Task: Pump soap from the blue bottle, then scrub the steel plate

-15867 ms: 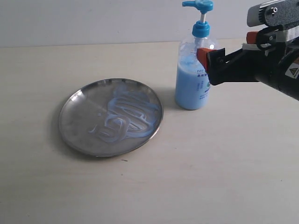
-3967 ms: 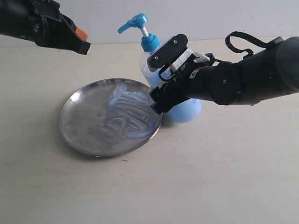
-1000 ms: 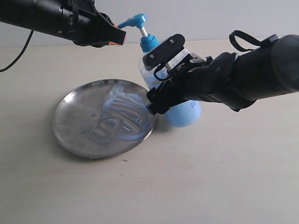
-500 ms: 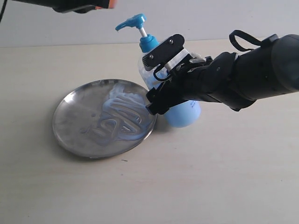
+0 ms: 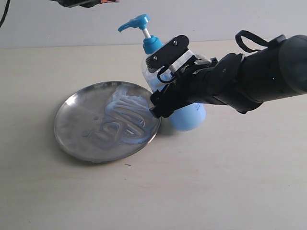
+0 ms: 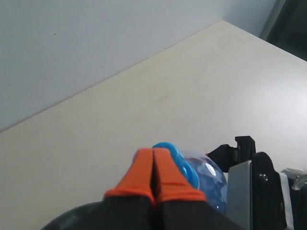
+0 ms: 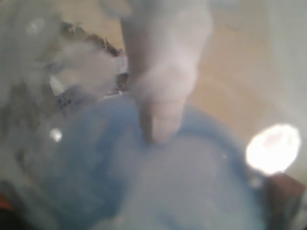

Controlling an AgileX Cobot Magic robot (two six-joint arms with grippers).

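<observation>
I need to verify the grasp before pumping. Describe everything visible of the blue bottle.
The blue bottle is a clear plastic cylinder partly filled with light-blue liquid, topped by a bright blue collar and pump head on an extended white stem. It leans toward the steel plate, spout on that side. The right gripper is clamped around its body, covering most of it. Whether its base touches the table is unclear. The left gripper, shut, hangs above the pump without touching it.
</observation>
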